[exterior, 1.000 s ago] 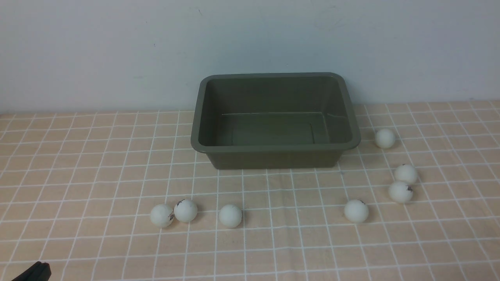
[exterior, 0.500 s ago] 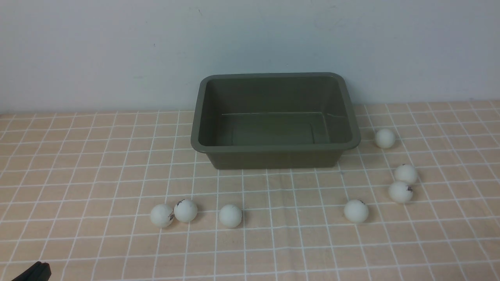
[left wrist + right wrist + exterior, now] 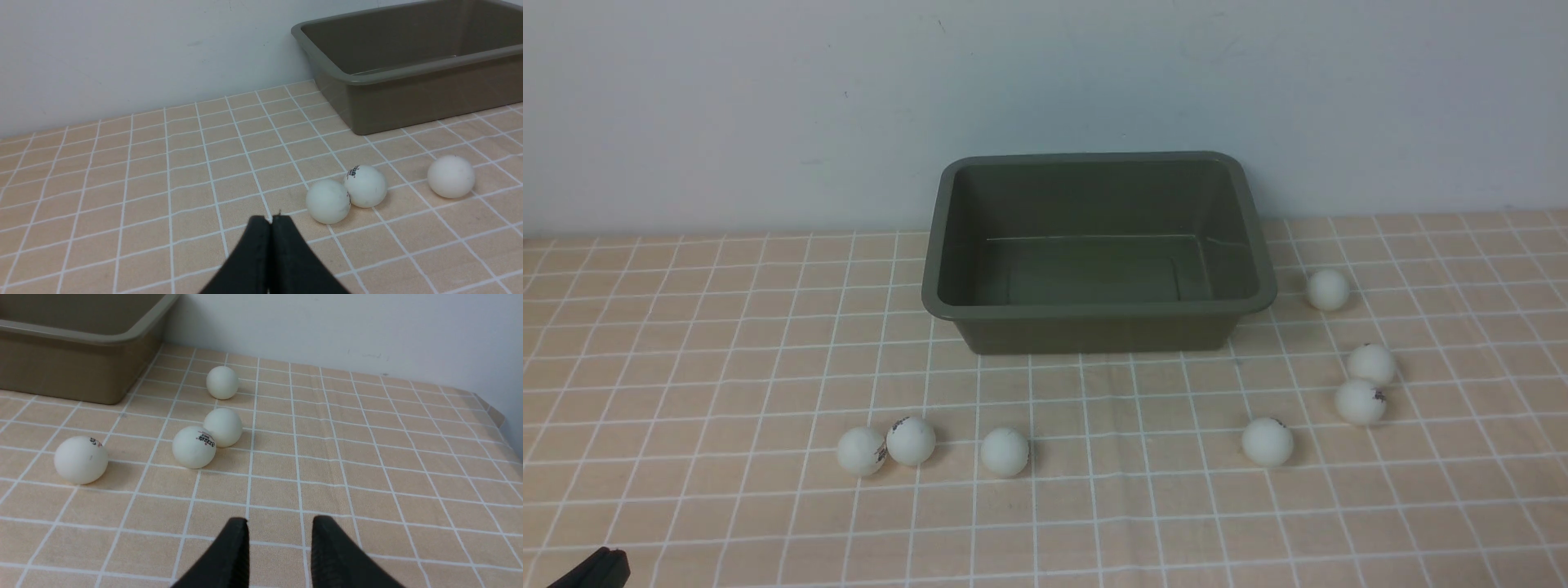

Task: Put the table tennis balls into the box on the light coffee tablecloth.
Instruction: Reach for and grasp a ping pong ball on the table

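Around the box (image 3: pixel 1094 333), nothing has moved: seven table tennis balls (image 3: pixel 1005 452) lie outside it on the light coffee tablecloth (image 3: pixel 727 367). Left gripper (image 3: pixel 270 228) stays pinched together, right gripper (image 3: pixel 280 535) parted and empty, so collecting has seemingly not begun.

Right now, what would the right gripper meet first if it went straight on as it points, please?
Likely only the tablecloth, then the wall: the right gripper aims beside the nearest ball, though depth is unclear.
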### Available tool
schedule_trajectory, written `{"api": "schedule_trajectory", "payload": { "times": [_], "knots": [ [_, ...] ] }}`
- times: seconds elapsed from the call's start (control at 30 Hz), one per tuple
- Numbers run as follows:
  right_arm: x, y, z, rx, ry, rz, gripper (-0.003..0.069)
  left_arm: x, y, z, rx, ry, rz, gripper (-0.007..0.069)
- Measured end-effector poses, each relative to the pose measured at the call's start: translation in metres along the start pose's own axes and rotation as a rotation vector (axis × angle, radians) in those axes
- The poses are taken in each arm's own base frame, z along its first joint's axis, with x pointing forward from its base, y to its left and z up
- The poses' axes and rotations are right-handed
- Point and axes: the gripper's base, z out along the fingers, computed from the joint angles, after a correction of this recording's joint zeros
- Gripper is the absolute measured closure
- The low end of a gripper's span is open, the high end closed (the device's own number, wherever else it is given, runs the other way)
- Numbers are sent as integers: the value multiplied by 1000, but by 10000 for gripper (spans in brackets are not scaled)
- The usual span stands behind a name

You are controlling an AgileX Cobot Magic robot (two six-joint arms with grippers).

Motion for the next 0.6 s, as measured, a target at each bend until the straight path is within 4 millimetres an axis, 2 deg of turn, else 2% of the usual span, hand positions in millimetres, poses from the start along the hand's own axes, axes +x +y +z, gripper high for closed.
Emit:
{"api": "schedule_trajectory", "payload": {
  "times": [0.3, 0.47, 0.6],
  "knots": [
    [0, 0, 0, -5, -1, 29, 448, 0, 0, 0, 1, 0, -4, 693],
    [-4, 6, 0, -69, -38, 278, 448, 0, -1, 0, 15, -3, -87, 693],
    [-7, 11, 0, -144, -70, 563, 448, -2, -5, 0, 54, -9, -305, 693]
  ]
}}
